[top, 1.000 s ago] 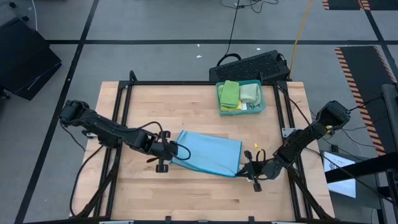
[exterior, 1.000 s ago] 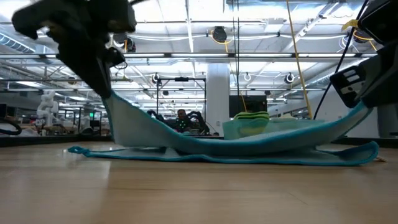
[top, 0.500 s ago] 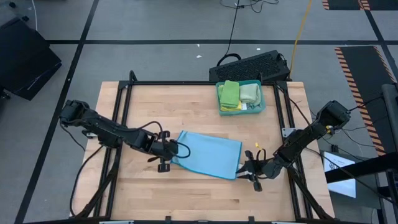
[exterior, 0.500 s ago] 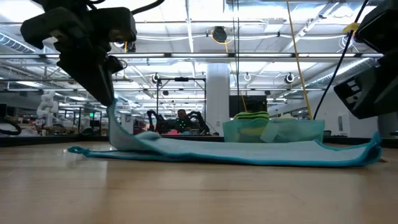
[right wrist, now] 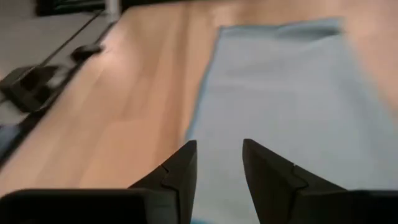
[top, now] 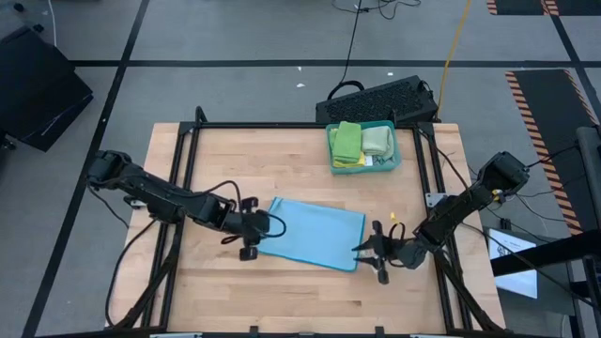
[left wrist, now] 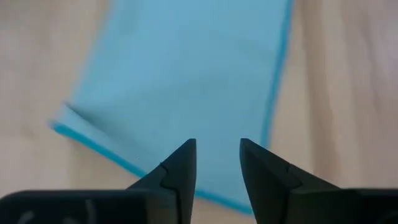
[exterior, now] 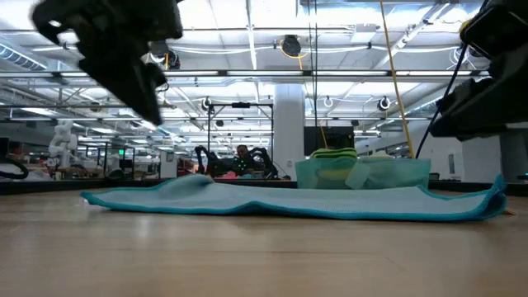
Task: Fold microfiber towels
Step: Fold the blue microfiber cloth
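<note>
The wooden table (top: 216,160) fills the middle of the high view, framed by black rails. On its near half lies the light blue towel (top: 312,232), spread flat in one folded layer – in the low view (exterior: 289,200) it rests along the boards with its right end curled up a little and a low hump in its left part. The teal tray (top: 394,155) sits at the far right part of the table, well apart from the blue towel, and holds more towels side by side: a bright green one (top: 348,141) and a pale green one (top: 377,140) (a strip of yellow shows beneath them).

The left gripper (top: 252,226) is at the blue towel's left edge, raised off the table in the low view. Its wrist view shows its two dark fingers (left wrist: 177,168) spread with a clear gap, nothing between them, and the towel below.

The right gripper (top: 376,252) sits just beside the towel's near right corner – its fingers (right wrist: 180,168) likewise stand apart and empty, the cloth beyond them.
</note>
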Controlling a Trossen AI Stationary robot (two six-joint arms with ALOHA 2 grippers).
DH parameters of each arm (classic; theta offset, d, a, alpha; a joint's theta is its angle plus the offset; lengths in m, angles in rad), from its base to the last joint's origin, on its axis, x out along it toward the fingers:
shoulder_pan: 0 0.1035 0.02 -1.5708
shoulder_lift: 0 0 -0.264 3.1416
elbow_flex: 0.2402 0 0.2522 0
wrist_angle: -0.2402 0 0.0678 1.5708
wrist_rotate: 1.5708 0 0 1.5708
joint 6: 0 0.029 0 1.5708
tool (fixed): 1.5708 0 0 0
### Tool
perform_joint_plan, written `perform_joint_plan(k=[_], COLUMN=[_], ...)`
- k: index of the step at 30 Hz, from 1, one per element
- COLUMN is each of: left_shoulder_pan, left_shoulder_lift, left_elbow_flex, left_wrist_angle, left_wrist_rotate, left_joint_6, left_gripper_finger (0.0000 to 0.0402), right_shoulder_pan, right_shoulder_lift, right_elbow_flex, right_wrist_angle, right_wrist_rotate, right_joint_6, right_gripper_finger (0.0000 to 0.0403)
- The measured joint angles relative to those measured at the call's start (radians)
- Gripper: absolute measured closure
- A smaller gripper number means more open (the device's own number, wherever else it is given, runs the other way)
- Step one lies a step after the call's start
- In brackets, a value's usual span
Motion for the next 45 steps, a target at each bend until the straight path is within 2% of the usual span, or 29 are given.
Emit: perform_joint_plan(k=[4, 8, 10, 16, 21, 28, 34, 42, 45], left_shoulder_pan=[0.02, 0.075, 0.109, 0.217, 0.263, 0.304, 0.339, 0.347, 0.35], left_shoulder_lift=[0.039, 0.107, 0.146, 0.261, 0.302, 0.306, 0.301, 0.195, 0.149], left_elbow_flex=[0.001, 0.001, 0.0, -0.001, 0.0, 0.0, 0.003, -0.001, -0.001], left_wrist_angle=[0.15, 0.243, 0.236, 0.209, 0.203, 0.092, -0.006, -0.13, -0.11], left_wrist_rotate=[-0.133, -0.141, -0.151, -0.181, -0.18, -0.18, -0.184, -0.217, -0.223], left_joint_6=[0.066, 0.15, 0.161, 0.162, 0.166, 0.157, 0.14, 0.144, 0.121], left_gripper_finger=[0.0275, 0.0275, 0.0275, 0.0275, 0.0275, 0.0275, 0.0275, 0.0275, 0.0275], right_shoulder_pan=[-0.033, -0.103, -0.139, -0.24, -0.289, -0.301, -0.293, -0.272, -0.272], right_shoulder_lift=[0.0, 0.014, 0.034, 0.125, 0.248, 0.418, 0.437, 0.437, 0.439], right_elbow_flex=[0.0, 0.0, -0.001, 0.0, 0.003, 0.002, 0.001, -0.034, -0.035], right_wrist_angle=[0.011, 0.016, 0.039, 0.169, 0.326, 0.378, 0.353, 0.343, 0.393], right_wrist_rotate=[0.112, 0.13, 0.128, -0.006, -0.13, -0.157, -0.152, -0.153, -0.162], right_joint_6=[-0.023, -0.032, -0.046, -0.107, -0.177, -0.145, -0.08, -0.016, -0.047], right_gripper_finger=[0.0286, 0.0291, 0.0294, 0.0311, 0.0328, 0.0364, 0.0398, 0.0397, 0.04])
